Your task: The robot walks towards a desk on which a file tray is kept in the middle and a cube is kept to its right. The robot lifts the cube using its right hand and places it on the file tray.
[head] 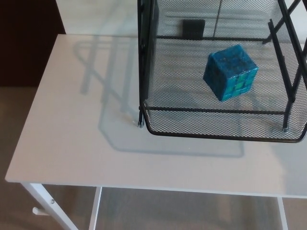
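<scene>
A blue cube rests on the mesh floor of the black wire file tray, toward the tray's right half and a little tilted on its corner line. The tray stands on a white desk and fills the upper right of the head view. Neither of my hands shows anywhere in the picture.
The desk's left and front edges are in view, with its white legs below and tan floor beyond. A small black block sits at the back of the tray. A dark panel stands past the desk's far left corner.
</scene>
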Robot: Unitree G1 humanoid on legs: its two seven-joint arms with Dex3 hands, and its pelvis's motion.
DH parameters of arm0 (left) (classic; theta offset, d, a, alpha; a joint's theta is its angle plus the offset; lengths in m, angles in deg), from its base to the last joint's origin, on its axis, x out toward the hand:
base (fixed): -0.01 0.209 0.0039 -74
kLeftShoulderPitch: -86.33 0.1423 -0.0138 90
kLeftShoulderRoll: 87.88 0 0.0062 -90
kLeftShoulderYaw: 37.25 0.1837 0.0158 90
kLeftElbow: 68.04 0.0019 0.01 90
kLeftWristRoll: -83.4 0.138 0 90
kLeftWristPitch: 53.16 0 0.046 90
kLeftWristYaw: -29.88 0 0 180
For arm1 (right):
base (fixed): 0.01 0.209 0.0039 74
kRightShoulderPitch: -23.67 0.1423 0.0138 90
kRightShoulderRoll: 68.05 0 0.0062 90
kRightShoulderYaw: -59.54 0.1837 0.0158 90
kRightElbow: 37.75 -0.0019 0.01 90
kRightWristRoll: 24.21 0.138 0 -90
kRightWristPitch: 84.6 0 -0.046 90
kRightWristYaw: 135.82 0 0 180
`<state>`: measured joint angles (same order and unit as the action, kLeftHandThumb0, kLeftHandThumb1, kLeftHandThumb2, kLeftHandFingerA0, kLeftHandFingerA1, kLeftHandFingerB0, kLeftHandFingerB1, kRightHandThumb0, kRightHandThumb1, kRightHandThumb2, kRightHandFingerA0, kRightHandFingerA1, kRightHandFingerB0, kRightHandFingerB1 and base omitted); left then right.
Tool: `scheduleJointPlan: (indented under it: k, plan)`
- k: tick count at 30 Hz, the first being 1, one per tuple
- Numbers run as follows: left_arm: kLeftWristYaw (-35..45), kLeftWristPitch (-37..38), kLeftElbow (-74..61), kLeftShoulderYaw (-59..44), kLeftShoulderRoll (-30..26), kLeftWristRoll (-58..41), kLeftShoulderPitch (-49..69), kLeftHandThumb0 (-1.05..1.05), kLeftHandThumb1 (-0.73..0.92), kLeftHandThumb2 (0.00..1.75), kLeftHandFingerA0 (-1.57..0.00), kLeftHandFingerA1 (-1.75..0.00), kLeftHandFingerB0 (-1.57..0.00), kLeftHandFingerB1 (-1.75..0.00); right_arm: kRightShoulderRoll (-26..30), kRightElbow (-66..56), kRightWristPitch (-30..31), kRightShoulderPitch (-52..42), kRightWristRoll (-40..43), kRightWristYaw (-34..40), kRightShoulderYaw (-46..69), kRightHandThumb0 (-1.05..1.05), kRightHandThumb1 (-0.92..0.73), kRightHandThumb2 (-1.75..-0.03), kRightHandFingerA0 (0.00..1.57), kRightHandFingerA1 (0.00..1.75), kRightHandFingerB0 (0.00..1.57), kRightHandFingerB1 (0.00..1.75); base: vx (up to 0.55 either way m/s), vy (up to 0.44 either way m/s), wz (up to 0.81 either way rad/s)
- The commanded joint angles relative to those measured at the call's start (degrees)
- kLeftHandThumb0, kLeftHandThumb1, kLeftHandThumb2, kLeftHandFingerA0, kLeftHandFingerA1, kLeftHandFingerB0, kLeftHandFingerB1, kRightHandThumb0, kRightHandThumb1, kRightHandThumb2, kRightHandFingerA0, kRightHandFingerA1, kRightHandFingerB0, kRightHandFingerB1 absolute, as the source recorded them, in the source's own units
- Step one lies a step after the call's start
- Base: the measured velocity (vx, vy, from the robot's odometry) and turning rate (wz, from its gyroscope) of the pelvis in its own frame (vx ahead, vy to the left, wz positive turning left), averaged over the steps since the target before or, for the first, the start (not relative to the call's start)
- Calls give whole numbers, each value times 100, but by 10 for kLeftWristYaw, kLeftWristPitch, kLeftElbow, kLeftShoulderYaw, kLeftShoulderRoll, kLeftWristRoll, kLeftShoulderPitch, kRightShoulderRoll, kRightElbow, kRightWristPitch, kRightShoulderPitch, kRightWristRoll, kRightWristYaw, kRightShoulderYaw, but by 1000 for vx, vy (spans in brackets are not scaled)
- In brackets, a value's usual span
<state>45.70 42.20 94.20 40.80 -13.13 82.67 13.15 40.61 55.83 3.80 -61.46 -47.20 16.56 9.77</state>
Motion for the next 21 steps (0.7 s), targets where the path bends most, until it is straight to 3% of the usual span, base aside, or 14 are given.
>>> scheduleJointPlan:
  k: [1,2,3,5,6,10,11,13,14,17,18,19,20,21]
  plan:
    - [-9,24,-1,3,-12,6,13,-91,88,70,-45,-78,-26,-62,-197,254,231,-215,131,259,282,-51,-79,-67,13,84,6,42,0,0,0]
    - [-9,22,2,-1,-10,2,11,-88,87,69,-43,-77,-29,-63,-214,284,111,-241,133,296,263,-55,-69,-61,14,70,7,40,0,0,0]
    - [-7,25,1,2,-11,5,13,-90,90,69,-43,-78,-27,-63,-191,311,164,-204,156,320,301,-82,-92,-68,17,74,0,36,0,0,0]
    - [-4,28,-2,1,-12,4,15,-89,87,70,-41,-78,-30,-65,-176,338,169,-219,95,345,243,-58,-78,-62,16,85,0,0,0,0,0]
    - [-3,26,-4,1,-14,3,13,-89,65,109,-49,-77,-31,-66,-212,289,164,-218,124,330,272,-43,-52,-67,42,113,0,0,0,0,0]
    - [-4,24,-9,2,-19,5,11,-90,65,109,-48,-77,-30,-66,-262,250,128,-228,130,339,277,-42,-52,-68,49,112,0,0,0,0,0]
    - [-3,22,-7,-1,-19,2,10,-87,89,69,-44,-77,-32,-65,-232,289,152,-234,83,324,224,-63,-47,-93,28,60,32,56,0,0,0]
    - [-5,22,-4,-3,-18,1,9,-90,64,109,-48,-77,-30,-66,-158,365,204,-250,39,198,134,-50,-69,-61,39,92,2,60,0,0,0]
    - [-4,22,-6,-4,-18,0,9,-91,64,109,-48,-78,-29,-67,-181,316,183,-275,12,212,114,-63,-49,-92,54,84,36,76,0,0,0]
    - [-2,23,-9,-5,-17,-2,7,-91,64,109,-48,-78,-29,-67,-214,238,157,-316,-20,238,76,-63,-49,-92,54,84,36,76,0,0,0]
    - [-1,23,-4,-3,-18,1,5,-90,88,72,-45,-80,-28,-66,-254,179,96,-353,15,212,79,-55,-46,-86,12,58,25,61,0,0,0]
    - [-1,23,-4,-2,-18,1,4,-90,88,72,-45,-80,-28,-66,-253,175,98,-356,19,214,76,-55,-46,-86,12,58,25,61,0,0,0]
    - [-1,21,-8,-2,-18,1,4,-88,88,74,-44,-79,-28,-66,-259,159,-25,-420,-12,242,40,-52,-64,-59,43,73,63,75,0,0,0]
    - [-2,20,-8,-3,-19,0,3,-89,87,74,-44,-79,-27,-65,-260,118,133,-402,-78,250,11,-68,-49,-89,4,55,15,60,0,0,0]
